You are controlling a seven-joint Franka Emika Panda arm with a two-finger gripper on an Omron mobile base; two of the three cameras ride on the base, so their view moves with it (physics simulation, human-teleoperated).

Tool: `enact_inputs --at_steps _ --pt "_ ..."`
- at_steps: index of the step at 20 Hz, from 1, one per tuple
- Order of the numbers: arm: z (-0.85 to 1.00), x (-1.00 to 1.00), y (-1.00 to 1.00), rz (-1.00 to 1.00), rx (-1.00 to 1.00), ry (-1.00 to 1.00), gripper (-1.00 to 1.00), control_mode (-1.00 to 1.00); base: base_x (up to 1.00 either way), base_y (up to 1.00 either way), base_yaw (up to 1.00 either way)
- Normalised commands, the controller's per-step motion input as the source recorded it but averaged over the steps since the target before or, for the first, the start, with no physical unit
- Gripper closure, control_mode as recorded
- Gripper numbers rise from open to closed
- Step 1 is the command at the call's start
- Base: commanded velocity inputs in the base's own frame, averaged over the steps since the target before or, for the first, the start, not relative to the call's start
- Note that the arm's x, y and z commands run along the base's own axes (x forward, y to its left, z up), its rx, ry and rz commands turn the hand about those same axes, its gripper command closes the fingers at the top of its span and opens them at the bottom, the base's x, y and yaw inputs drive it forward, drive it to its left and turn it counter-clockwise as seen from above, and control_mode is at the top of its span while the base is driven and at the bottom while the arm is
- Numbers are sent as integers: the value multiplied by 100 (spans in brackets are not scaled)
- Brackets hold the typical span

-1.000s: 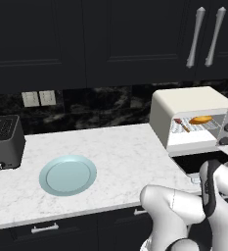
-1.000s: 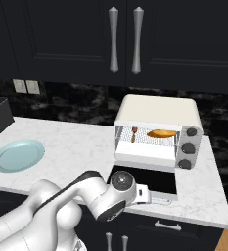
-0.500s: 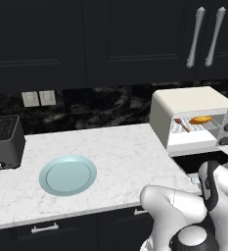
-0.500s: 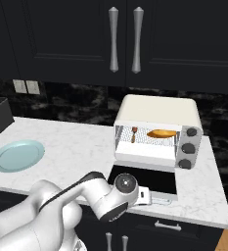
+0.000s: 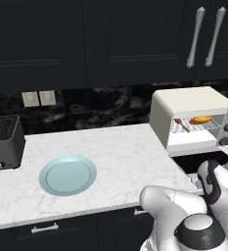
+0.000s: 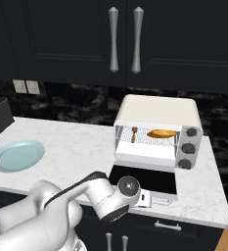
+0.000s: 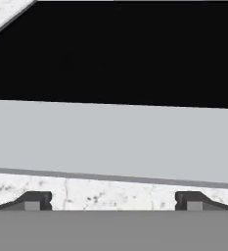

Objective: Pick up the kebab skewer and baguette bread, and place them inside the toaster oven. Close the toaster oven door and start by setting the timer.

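The cream-white toaster oven (image 5: 184, 105) (image 6: 159, 108) stands open at the counter's right end. On its wire rack lie the baguette bread (image 5: 201, 119) (image 6: 162, 133) and, to its left, the kebab skewer (image 5: 183, 125) (image 6: 134, 134). The toaster oven door (image 6: 142, 179) (image 5: 198, 161) is folded down flat, its dark glass (image 7: 113, 54) facing up. My gripper (image 6: 145, 198) (image 7: 113, 201) sits low at the door's front edge, open and holding nothing. Its fingertips (image 7: 34, 200) stand wide apart just before the pale bar handle (image 7: 113, 142).
A round light-blue plate (image 5: 67, 175) (image 6: 17, 155) lies on the white marble counter (image 5: 120, 152). A dark grey slot toaster (image 5: 4, 142) stands at the far left. Dark cabinets with bar handles (image 6: 113, 39) hang overhead. My arm's white links crowd the counter's front edge.
My hand has eased slightly down and right toward the door's front edge. The food, door and plate have not moved.
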Motion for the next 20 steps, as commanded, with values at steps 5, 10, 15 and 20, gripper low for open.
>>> enact_inputs --at_steps 5,10,15,20 --pt "-32 7 -3 0 1 0 -100 -100 0 0 0" --pt "-11 37 0 0 0 0 -100 -100 0 0 0" --pt "0 46 0 0 1 0 -100 -100 0 0 0" --pt "0 17 0 0 5 0 -100 -100 0 0 0"
